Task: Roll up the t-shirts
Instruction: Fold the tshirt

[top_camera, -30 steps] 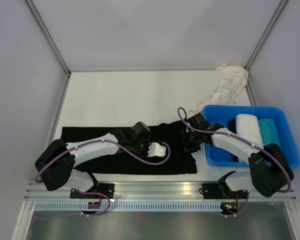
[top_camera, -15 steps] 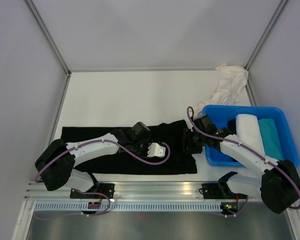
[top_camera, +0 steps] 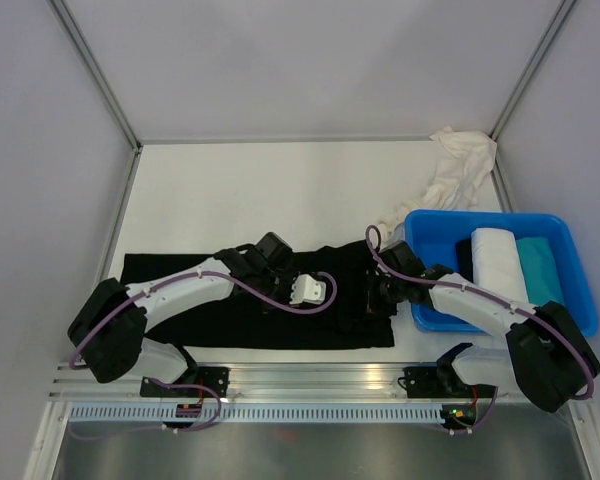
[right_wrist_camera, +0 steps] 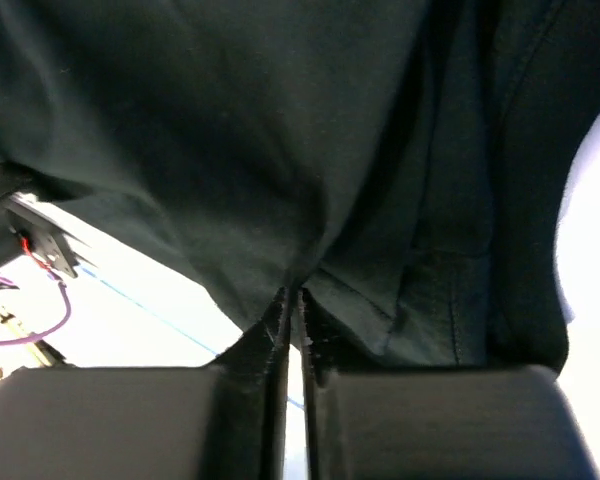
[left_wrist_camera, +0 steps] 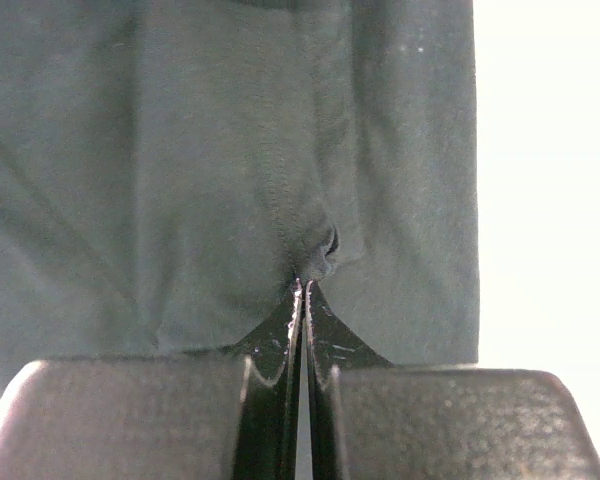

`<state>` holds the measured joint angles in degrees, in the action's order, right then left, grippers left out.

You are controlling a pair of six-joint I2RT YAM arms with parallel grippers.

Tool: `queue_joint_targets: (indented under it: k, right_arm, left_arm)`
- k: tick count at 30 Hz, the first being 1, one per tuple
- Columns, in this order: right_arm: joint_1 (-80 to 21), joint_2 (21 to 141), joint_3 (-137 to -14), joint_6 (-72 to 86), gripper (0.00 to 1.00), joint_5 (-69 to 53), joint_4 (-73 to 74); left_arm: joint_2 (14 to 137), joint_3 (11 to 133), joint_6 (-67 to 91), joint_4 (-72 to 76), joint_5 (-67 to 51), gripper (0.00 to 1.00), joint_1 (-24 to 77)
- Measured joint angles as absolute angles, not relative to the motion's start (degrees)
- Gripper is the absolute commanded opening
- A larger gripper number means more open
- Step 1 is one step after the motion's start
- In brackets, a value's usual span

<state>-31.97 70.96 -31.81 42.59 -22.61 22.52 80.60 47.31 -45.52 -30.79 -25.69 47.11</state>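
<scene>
From above, the black shirt [top_camera: 200, 300] lay spread flat along the near side of the table [top_camera: 260, 190], not yet rolled. The left hand [top_camera: 292, 280] sat low on its middle, and the right hand [top_camera: 378, 292] sat low on its right end, just beside the blue tub [top_camera: 582, 300]. In the tub lay a white roll [top_camera: 496, 256] and, to its right, a teal shirt [top_camera: 538, 262]; whether the teal one was rolled could not be told. A cream shirt [top_camera: 458, 168] lay crumpled in the far right corner, its near end reaching close to the right hand.

At the left wrist, the left hand [left_wrist_camera: 302, 290] had its fingers pressed together on a small pucker of the black shirt [left_wrist_camera: 180, 150], with bare table to the right of the cloth.

At the right wrist, the right hand [right_wrist_camera: 290, 297] was likewise pinched shut on a ridge of the black shirt [right_wrist_camera: 230, 130], the cloth lifting in folds around the tips.

By the look of it, at least one shirt was finished and stowed. The black one was gripped at two points but no turn of a roll showed, so its rolling seemed barely begun, and the cream one remained to be done.
</scene>
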Motion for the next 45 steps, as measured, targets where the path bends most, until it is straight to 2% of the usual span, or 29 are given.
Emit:
queue_joint_targets:
  k: [25,26,28,29,30,32,34,37,40,41,42,44,45]
  right_arm:
    - [-30.00,71.96,-33.56,37.06,0.00,-18.00,27.64]
    - [-30.00,72.03,-33.52,37.06,0.00,-18.15,27.49]
    - [-29.98,72.29,-33.52,37.06,0.02,-18.33,27.18]
    - [-29.98,72.49,-33.52,37.06,0.08,-18.44,27.05]
    - [-29.98,72.62,-33.52,37.10,0.17,-18.46,27.03]
    - [-29.98,72.79,-33.80,36.80,0.25,-18.37,27.66]
    - [-29.98,72.79,-34.85,36.21,0.28,-18.04,29.12]
    - [-29.98,72.60,-39.07,35.59,0.28,-17.06,31.88]
    - [-29.98,72.60,-44.99,34.52,0.16,-15.86,33.23]
    - [-29.98,72.84,-46.89,34.13,0.11,-15.31,33.34]
    - [-29.98,73.38,-48.69,33.91,0.00,-14.66,33.04]
    - [-29.98,75.81,-51.24,33.56,0.00,-13.67,31.31]
    - [-29.98,77.56,-51.92,33.63,0.00,-12.93,29.85]
  left_arm:
    - [79.15,48.38,-55.02,-41.15,-37.60,0.02,40.86]
    - [79.29,48.38,-55.22,-41.21,-37.67,0.05,40.86]
    - [79.85,48.38,-55.66,-41.32,-37.71,0.19,40.86]
    - [80.18,48.38,-55.81,-41.45,-37.71,0.38,40.84]
    - [80.42,48.38,-56.05,-41.69,-37.65,0.46,40.84]
    - [80.55,48.38,-56.10,-41.98,-37.58,0.58,40.84]
    - [80.49,48.40,-56.05,-42.00,-37.58,0.61,40.84]
    - [80.40,49.08,-56.03,-43.11,-37.45,0.61,40.77]
    - [80.12,51.33,-55.27,-44.80,-37.32,0.51,39.68]
    - [80.07,52.38,-54.00,-44.73,-36.82,0.44,38.83]
    - [80.07,53.56,-51.86,-44.07,-35.77,0.41,37.63]
    - [80.14,54.96,-47.90,-41.91,-33.65,0.34,35.00]
    - [80.18,55.22,-45.58,-39.90,-31.40,0.33,33.45]
